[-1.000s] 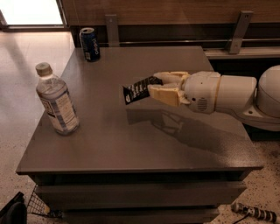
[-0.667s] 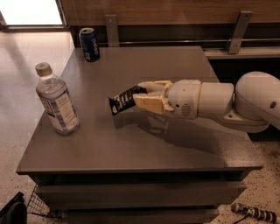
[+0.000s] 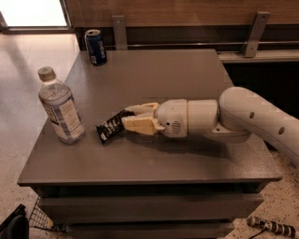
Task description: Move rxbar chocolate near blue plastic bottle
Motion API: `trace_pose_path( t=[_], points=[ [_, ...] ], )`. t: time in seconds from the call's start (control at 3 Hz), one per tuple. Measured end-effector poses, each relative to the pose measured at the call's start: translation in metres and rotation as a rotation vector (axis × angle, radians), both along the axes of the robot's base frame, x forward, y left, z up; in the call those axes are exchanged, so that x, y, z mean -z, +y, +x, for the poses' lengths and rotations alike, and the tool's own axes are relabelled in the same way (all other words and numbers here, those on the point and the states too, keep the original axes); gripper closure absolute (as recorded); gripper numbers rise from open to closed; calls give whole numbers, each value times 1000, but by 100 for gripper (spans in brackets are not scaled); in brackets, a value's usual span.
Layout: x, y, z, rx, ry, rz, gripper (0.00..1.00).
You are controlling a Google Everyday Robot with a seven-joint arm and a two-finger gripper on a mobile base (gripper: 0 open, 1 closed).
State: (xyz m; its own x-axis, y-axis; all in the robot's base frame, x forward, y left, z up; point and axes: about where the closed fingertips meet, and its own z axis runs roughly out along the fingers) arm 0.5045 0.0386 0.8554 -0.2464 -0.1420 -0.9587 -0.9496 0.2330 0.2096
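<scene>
Nothing legible: white lettering on flat black-wrapped rxbar chocolate (image 3: pixel 110 128), clamped in cream gripper (image 3: pixel 125 117) over grey table (image 3: pixel 154 74). Print on dark blue soda can (image 3: pixel 96 46) and clear blue plastic bottle (image 3: pixel 60 112) label unreadable.

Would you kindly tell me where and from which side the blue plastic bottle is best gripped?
Grip the blue plastic bottle across its round labelled body, below the narrowing shoulder, coming in level from its right: it stands upright and that side faces the arm. The gripper sits just right of it, shut on the rxbar chocolate, so probably it must let go first.

Grey table (image 3: pixel 187 70) — speckled floor (image 3: pixel 23 60), wood-panel wall (image 3: pixel 187 11) — bright window (image 3: pixel 32 11) top left.
</scene>
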Motion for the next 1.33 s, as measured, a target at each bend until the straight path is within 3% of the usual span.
trace_pose_path(
  t=[0.67,1.0,1.33],
  points=[
    [0,5,-2,-12,0,1,59],
    [-1,8,-3,-18,-1,1,28],
    [-1,10,-4,-21,-1,0,5]
  ],
)
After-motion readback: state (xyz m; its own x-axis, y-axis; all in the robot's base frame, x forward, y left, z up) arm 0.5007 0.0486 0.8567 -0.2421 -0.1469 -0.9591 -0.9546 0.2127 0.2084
